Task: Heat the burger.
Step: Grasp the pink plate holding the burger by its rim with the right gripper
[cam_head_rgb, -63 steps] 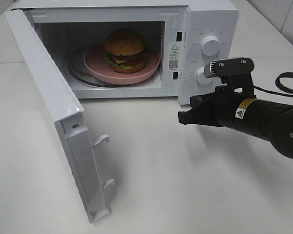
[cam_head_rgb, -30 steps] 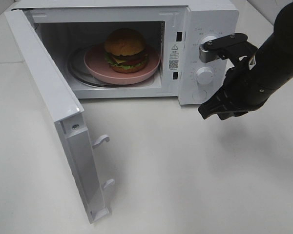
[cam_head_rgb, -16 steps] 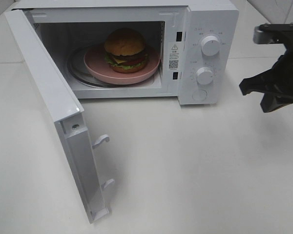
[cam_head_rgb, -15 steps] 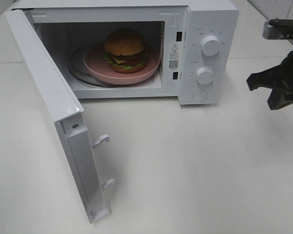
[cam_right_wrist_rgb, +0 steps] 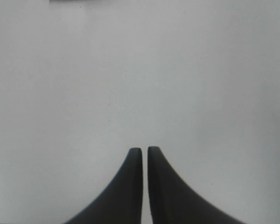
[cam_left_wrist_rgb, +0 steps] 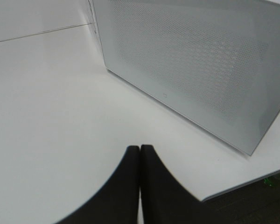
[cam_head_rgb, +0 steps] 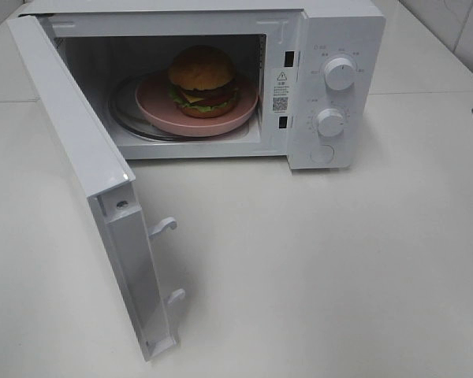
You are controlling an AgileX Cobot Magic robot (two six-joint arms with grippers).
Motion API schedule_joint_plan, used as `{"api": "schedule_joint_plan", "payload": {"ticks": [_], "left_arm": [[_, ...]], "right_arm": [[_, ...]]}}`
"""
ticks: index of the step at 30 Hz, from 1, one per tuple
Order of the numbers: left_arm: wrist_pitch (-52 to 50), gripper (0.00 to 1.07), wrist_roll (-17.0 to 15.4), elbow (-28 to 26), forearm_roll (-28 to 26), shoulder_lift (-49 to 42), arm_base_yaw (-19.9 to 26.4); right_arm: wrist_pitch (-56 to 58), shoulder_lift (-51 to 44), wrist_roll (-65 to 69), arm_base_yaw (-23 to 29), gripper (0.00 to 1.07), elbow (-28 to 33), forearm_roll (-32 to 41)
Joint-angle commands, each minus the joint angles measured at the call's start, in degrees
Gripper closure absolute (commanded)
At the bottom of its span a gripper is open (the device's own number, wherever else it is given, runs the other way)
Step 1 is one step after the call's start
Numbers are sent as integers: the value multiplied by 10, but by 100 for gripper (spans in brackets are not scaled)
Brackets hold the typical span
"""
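Once I had drawn the right gripper (cam_right_wrist_rgb: 144,150) clear, nearly closed and empty, the burger (cam_head_rgb: 202,81) only needed the microwave door (cam_head_rgb: 71,134) shut.

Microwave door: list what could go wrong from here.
1. The door stands wide open. A hard shove from the left claw, shut and short of its outer face, might slide the microwave on the smooth table.
2. The pink plate under the burger sits near the cavity's front, so a slammed door could jolt it.
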Motion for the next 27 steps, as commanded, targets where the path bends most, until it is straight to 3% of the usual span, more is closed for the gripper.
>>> {"api": "schedule_joint_plan", "payload": {"ticks": [1,17,27], "left_arm": [[-9,106,-3,2,-5,-12,2],[-9,106,-3,2,-5,-12,2],[-9,106,-3,2,-5,-12,2]], "right_arm": [[28,-54,4,-2,101,34,0],[92,-328,3,-2,97,179,0],[106,-445,-2,-2,95,190,0]]}}
